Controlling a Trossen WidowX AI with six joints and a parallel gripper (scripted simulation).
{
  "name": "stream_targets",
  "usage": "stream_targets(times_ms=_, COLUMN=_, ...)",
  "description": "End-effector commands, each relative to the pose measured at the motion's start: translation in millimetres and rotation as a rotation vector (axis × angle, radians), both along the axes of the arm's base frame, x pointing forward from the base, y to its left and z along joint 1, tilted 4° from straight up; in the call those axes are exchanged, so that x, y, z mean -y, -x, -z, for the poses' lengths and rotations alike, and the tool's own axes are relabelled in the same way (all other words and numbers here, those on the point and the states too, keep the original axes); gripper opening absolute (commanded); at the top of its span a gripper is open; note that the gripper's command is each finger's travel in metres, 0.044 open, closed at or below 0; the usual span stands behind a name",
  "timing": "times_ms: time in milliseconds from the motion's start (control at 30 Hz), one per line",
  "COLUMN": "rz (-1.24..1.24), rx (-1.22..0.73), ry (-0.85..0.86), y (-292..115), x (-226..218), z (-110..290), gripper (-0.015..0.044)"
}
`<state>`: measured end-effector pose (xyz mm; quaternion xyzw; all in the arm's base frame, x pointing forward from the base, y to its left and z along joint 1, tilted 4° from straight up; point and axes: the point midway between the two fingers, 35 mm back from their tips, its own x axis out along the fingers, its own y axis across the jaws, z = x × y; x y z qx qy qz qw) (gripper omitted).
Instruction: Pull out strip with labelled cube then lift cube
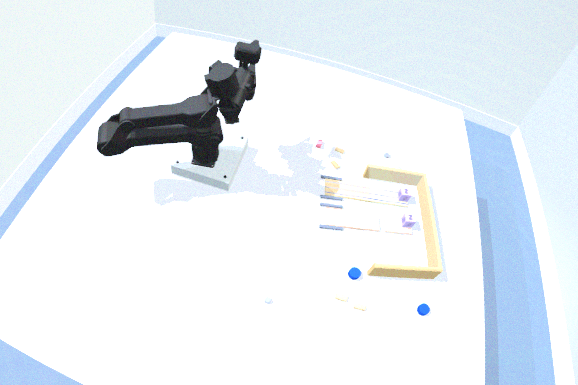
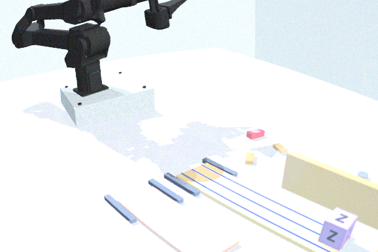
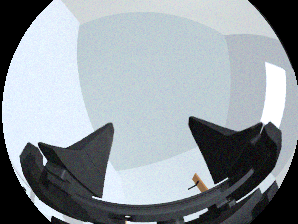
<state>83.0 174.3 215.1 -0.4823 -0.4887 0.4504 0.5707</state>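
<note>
- Toward the right-hand edge of the worktop (image 1: 280, 351), a tan three-sided fence (image 1: 433, 231) wraps the far ends of the strips, open only on the side facing my base, so I judge that the cubes cannot be reached directly and must be drawn out on their strips.
- Two lilac cubes marked Z sit inside that fence: the upper cube (image 1: 405, 194) on a tan strip (image 1: 360, 194) with blue lines that reads as one unbroken run back between its two grey-blue bars, and the lower cube (image 1: 409, 220) on a pale strip (image 1: 350, 225) that seems to have a gap partway along.
- By that reading the lined tan strip is the whole one, though the top view is too faint for me to be sure of the break.
- Each strip ends between two bars on the side nearest me, evidently so I can pinch and drag.
- Small tan blocks, a pink block (image 1: 319, 144) and two blue discs lie scattered around; I take them for clutter.
- My arm is folded back over its base plate (image 1: 231, 178), near the rear-left corner, well apart from the strips.
- My hand (image 2: 170, 5) is raised high, fingers spread wide and grasping nothing; the wrist view shows only wall between them.
</note>
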Motion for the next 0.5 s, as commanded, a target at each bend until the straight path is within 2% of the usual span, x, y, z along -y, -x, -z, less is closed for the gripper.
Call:
stream_targets(times_ms=0, rz=0.012, rx=-0.017, ry=-0.001, y=-3, x=0, z=-1, gripper=0.04)
stream_targets(times_ms=67, rz=0.105, rx=-0.152, ry=-0.013, y=-23, x=4, z=-6, gripper=0.04)
stream_targets(times_ms=233, rz=0.475, rx=-0.635, ry=-0.121, y=-100, x=33, z=-15, gripper=0.04)
stream_targets(times_ms=467, rz=1.025, rx=-1.184, ry=-0.442, y=-186, x=112, z=-3, gripper=0.04)
